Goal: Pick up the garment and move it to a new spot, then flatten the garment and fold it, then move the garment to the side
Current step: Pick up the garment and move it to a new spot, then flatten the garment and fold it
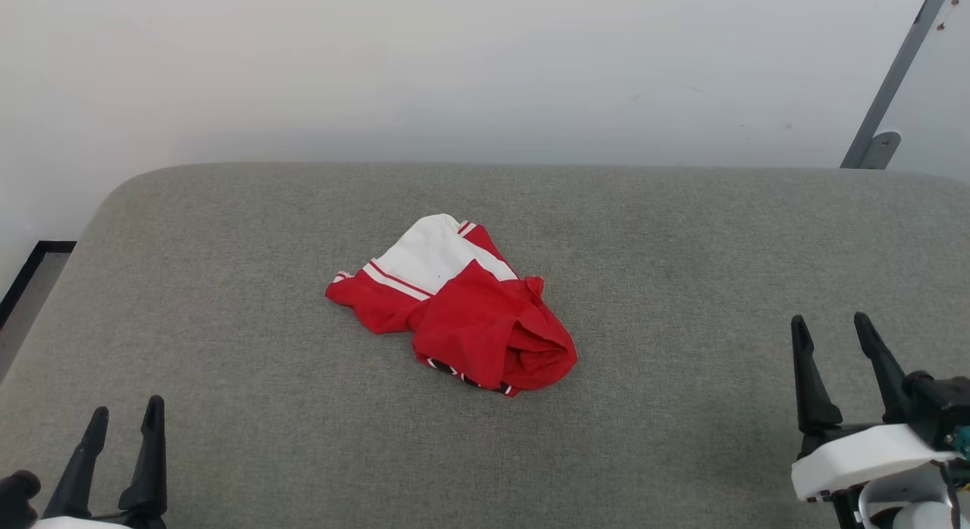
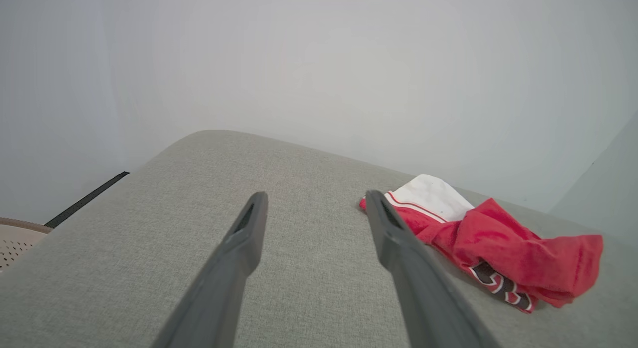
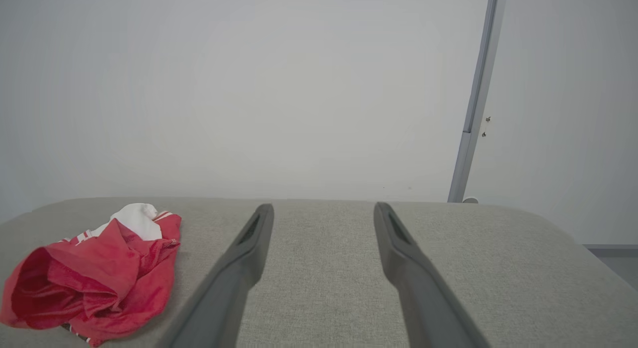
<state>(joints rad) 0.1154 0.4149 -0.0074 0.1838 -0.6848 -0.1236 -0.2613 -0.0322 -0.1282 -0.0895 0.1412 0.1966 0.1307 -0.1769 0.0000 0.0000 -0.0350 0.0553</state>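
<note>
While nothing grips it, the garment (image 1: pixel 470 317) lies crumpled mid-frame on the grey padded surface (image 1: pixel 227 286).
At lower left, the left gripper (image 1: pixel 127 408) has its fingers parted, holding nothing; the red heap, white sleeve toward the top, sits at centre, well apart from both grippers; at lower right, the right gripper (image 1: pixel 830 320) is likewise released; a grey pole (image 1: pixel 894 74) leans at upper right.

Tabletop (image 1: pixel 250 302): covered in grey woven fabric, with rounded far corners. One item lies directly on it, near the middle: the garment (image 1: pixel 470 324), crumpled in a heap. Its red body is bunched toward the near side, a white sleeve with striped trim toward the far side. Dark lettering partly shows at its near edge.
</note>
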